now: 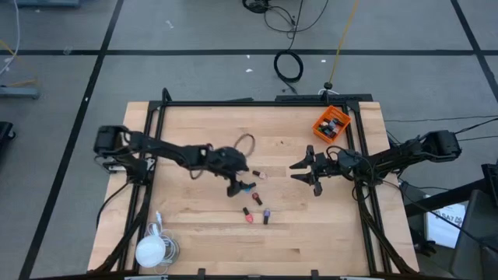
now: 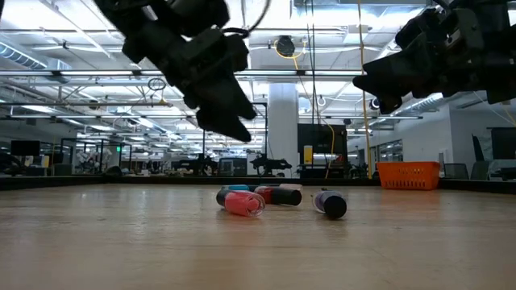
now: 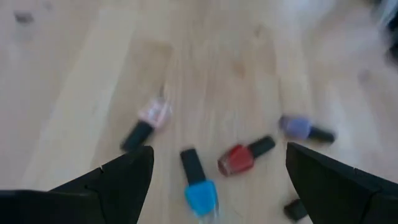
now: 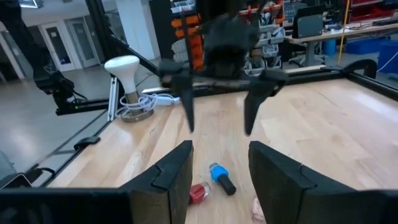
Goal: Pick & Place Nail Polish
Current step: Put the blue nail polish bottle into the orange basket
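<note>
Several tiny nail polish bottles lie on their sides on the wooden table: a blue one (image 3: 199, 190), a red one (image 3: 239, 158), a pale pink one (image 3: 152, 115) and a purple one (image 3: 298, 127). Another pink (image 1: 247, 215) one and the purple (image 1: 266, 217) one lie nearer the front edge. My left gripper (image 1: 237, 185) hangs open just above the blue and red bottles, slanting down, touching nothing. My right gripper (image 1: 305, 171) stands open and level above the table right of the bottles, with nothing between its fingers (image 4: 177, 171).
An orange bin (image 1: 331, 123) holding some bottles stands at the table's far right corner. A white bulb-shaped thing with a coiled cable (image 1: 152, 249) lies at the near left. A thin cable loop (image 1: 245, 142) sits behind my left gripper. A black frame (image 1: 257, 102) edges the table.
</note>
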`<move>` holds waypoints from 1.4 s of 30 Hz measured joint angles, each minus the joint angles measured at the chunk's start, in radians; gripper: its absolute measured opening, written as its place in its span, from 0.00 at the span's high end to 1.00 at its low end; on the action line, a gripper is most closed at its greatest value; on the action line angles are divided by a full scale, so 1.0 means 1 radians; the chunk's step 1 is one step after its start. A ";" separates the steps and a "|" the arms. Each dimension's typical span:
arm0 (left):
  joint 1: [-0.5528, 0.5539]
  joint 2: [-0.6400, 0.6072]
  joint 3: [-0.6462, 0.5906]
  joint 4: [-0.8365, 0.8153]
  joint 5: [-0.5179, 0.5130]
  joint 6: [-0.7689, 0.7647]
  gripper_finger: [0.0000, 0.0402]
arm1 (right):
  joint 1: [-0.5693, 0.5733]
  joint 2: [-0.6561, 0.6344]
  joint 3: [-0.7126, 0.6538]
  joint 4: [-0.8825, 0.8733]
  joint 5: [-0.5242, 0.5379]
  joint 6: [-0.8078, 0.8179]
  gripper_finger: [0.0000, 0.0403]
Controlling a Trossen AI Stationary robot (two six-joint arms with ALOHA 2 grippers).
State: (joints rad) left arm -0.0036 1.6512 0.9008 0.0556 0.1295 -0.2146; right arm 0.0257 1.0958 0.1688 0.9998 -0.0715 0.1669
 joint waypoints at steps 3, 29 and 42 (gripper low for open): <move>-0.040 0.069 0.097 -0.179 -0.086 0.010 0.11 | -0.002 0.000 0.000 0.007 0.019 0.000 0.64; -0.103 0.257 0.221 -0.307 -0.313 -0.030 0.11 | -0.006 0.000 0.000 0.062 0.045 -0.020 0.64; -0.116 0.261 0.212 -0.367 -0.208 -0.032 0.11 | -0.006 -0.001 0.000 0.043 0.062 0.004 0.64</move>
State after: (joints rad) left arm -0.1195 1.9121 1.1125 -0.3111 -0.0788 -0.2463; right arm 0.0196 1.0950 0.1688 1.0431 -0.0100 0.1707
